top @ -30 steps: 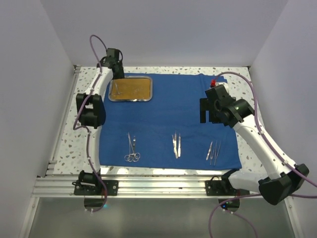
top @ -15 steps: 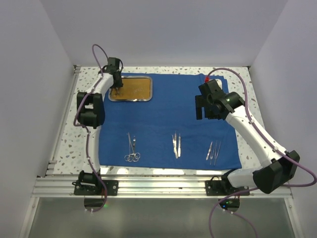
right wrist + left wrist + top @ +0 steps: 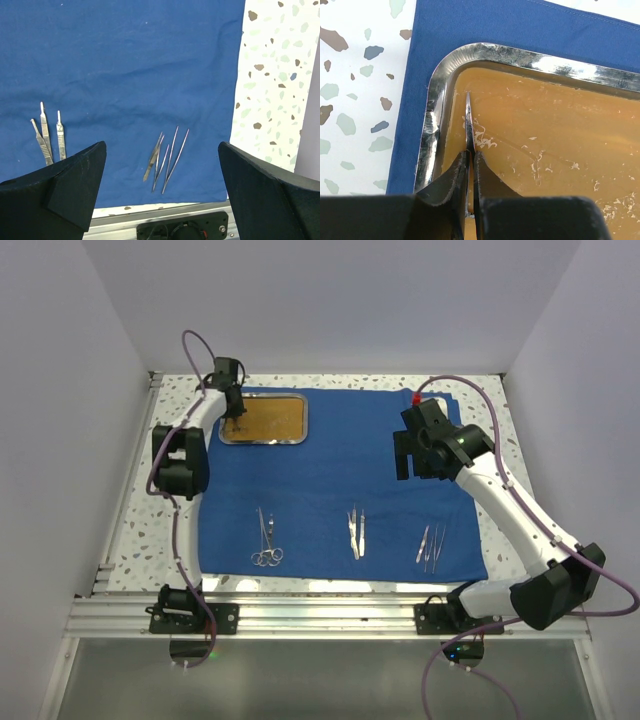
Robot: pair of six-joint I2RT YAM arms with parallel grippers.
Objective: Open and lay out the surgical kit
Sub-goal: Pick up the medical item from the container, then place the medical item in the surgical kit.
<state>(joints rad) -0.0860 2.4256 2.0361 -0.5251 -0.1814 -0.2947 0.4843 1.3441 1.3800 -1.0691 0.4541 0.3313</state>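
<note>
Left wrist view: the left gripper (image 3: 470, 159) has its jaws pinched closed on a thin silver instrument (image 3: 468, 122) at the 9 o'clock side of the steel tray (image 3: 431, 130), over its orange-brown floor. From above, that tray sits at the 10 o'clock corner of the blue cloth (image 3: 340, 470), spread flat on the speckled table (image 3: 140, 530). Along the cloth's 6 o'clock edge lie ring-handled forceps (image 3: 266, 540), scalpels (image 3: 356, 532) and tweezers (image 3: 431, 545), each group apart. The right gripper (image 3: 161, 145) hangs over the cloth toward 3 o'clock, jaws spread wide, holding nothing.
</note>
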